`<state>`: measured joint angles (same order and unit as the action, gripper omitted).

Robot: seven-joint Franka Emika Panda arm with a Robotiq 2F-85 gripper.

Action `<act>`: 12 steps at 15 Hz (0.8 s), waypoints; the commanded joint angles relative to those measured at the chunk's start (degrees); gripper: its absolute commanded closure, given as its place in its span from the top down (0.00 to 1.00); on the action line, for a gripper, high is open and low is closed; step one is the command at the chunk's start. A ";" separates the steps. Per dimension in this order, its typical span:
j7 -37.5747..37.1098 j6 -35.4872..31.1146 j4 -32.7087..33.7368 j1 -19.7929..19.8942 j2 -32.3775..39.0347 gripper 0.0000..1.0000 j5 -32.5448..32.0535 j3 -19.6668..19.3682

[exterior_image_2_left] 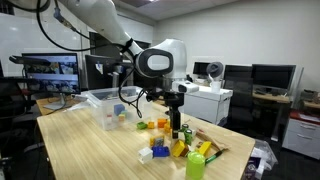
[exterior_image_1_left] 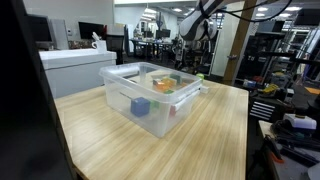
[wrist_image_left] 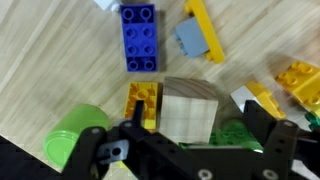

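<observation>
In the wrist view my gripper (wrist_image_left: 195, 128) stands open astride a pale wooden block (wrist_image_left: 190, 108) that rests on the table, with its fingers apart from the block's sides. A yellow brick (wrist_image_left: 143, 100) lies against the block's left side under one finger (wrist_image_left: 128, 135). A green brick (wrist_image_left: 232, 135) lies at its right. A blue brick (wrist_image_left: 138, 38) is farther off. In an exterior view the gripper (exterior_image_2_left: 176, 128) hangs low over a heap of coloured bricks (exterior_image_2_left: 160, 150) on the wooden table.
A green cup (wrist_image_left: 72, 135) stands close left of the gripper and also shows as a green cup (exterior_image_2_left: 196, 165) near the table's edge. A yellow bar (wrist_image_left: 203, 28) and grey piece (wrist_image_left: 190, 38) lie beyond. A clear plastic bin (exterior_image_1_left: 120, 72) holds several blocks.
</observation>
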<state>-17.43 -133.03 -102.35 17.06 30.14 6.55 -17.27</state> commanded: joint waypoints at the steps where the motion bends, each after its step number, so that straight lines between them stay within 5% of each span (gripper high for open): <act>1: -2.06 1.33 -1.59 -0.18 -0.59 1.00 -0.33 -0.48; 9: -1.38 -0.26 0.55 0.41 3.44 1.00 0.43 0.06; 10: -1.23 -0.31 0.81 0.40 3.74 0.75 0.35 0.08; 12: -1.04 -0.40 1.47 0.43 4.31 0.65 0.32 0.11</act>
<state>-18.06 -132.83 -102.02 17.11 33.55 6.60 -17.45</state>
